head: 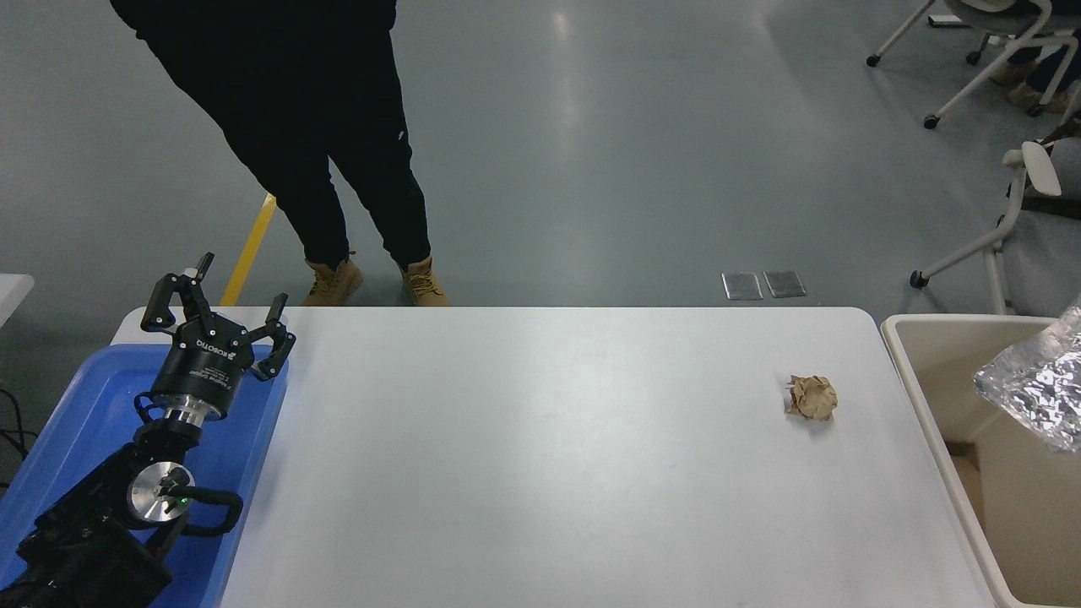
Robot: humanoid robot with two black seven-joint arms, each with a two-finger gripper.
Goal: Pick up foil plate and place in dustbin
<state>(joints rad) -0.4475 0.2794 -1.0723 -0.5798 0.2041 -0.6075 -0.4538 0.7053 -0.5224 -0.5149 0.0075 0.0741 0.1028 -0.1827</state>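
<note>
The foil plate (1037, 384) is shiny, crinkled and tilted. It hangs at the picture's right edge over the open top of the cream-beige dustbin (954, 322), which stands against the table's right end. Part of the plate is cut off by the edge, and whatever holds it is out of view. My right gripper and arm do not show. My left gripper (221, 295) is open and empty, parked over the blue tray at the lower left.
A small crumpled brown paper ball (812, 397) lies on the white table (540, 456) near its right end. A shallow blue tray (76, 405) sits at the table's left end. A person (338, 169) stands beyond the far edge at the left. Office chairs (1013, 186) stand at the back right.
</note>
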